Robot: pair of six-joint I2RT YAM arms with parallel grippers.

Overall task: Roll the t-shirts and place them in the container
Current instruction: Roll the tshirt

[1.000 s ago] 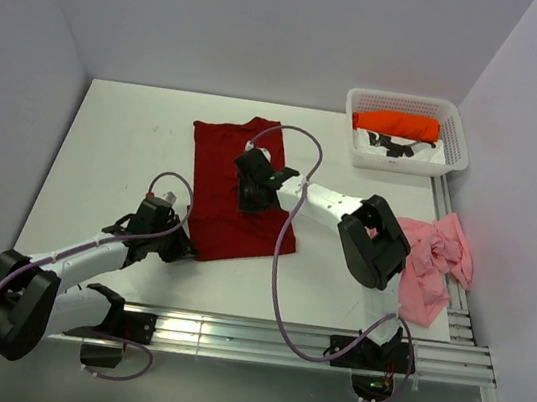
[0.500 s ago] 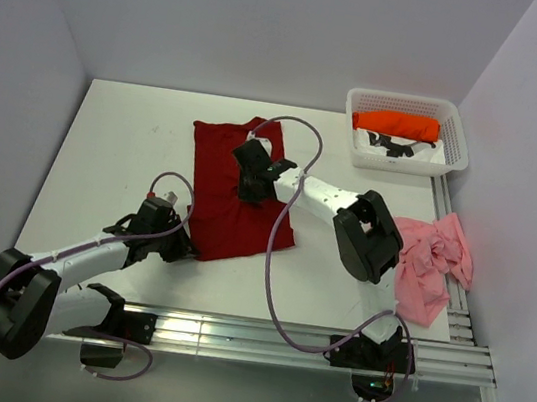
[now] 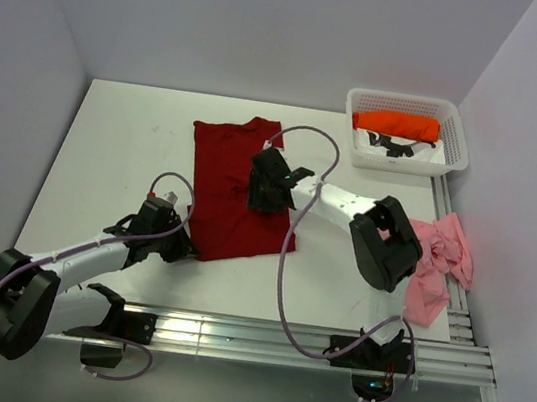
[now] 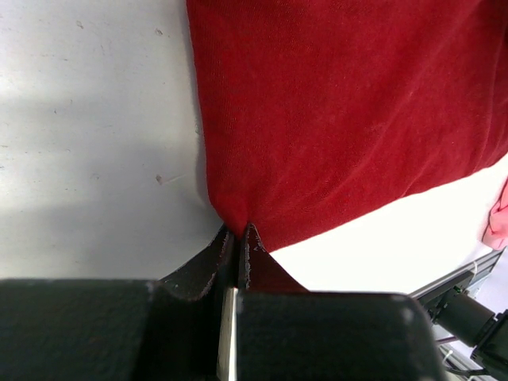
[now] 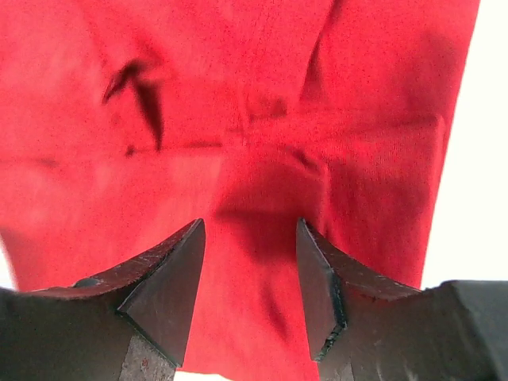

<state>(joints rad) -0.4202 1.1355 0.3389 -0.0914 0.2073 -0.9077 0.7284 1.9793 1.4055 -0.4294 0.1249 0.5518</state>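
Left tool [image 4: 238, 232] pinches red t-shirt [image 3: 225, 189] corner; right tool [image 5: 250, 226] spread above.

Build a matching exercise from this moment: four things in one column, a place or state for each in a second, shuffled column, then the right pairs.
Column one
1. dark red t-shirt
2. pale pink t-shirt
3. orange t-shirt
4. right gripper

Column two
A. lying in the white basket
B. crumpled at the right edge of the table
C. open, just above red cloth
D. laid flat near the middle of the table

Pairs: 1-D, 2-B, 3-A, 4-C
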